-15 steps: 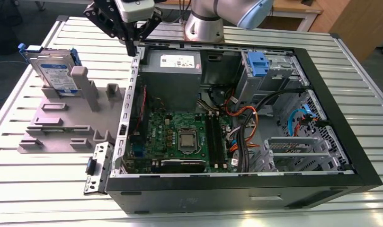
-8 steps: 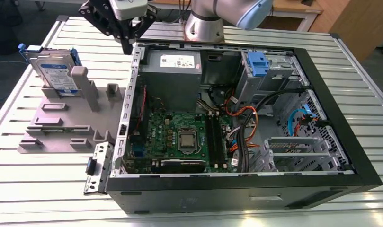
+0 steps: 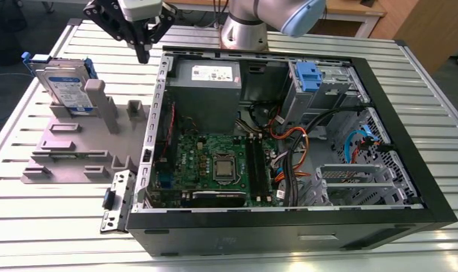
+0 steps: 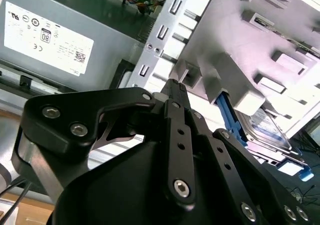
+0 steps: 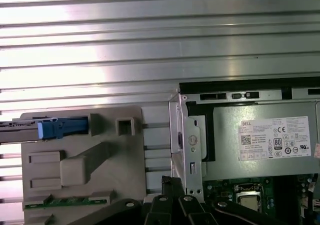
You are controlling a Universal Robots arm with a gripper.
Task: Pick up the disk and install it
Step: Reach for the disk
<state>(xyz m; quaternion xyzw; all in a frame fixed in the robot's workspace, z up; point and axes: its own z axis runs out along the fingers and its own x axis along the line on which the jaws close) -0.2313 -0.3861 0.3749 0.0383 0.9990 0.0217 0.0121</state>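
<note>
One disk (image 3: 66,88) on edge in holder (image 3: 77,153), long axis near-vertical, handle up; fingers (image 3: 143,51) clenched, empty.

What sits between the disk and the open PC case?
On the grey holder, its tall post and short post stand between the disk and the case, in the exterior view.

1. From my seat I see a table (image 3: 32,226) of silver metal slats running across the exterior view. The same ribbed top (image 5: 150,35) shows in the first wrist view.
2. Bright light washes the slats white along the near edge in the exterior view, and in bands in the first wrist view.
3. Beyond the table, at the exterior view's right, stands a light brown wooden panel (image 3: 429,25).
4. A wooden desktop (image 3: 350,8) lies along the far side.
5. The floor (image 3: 9,85) at the exterior view's left is dark.
</note>
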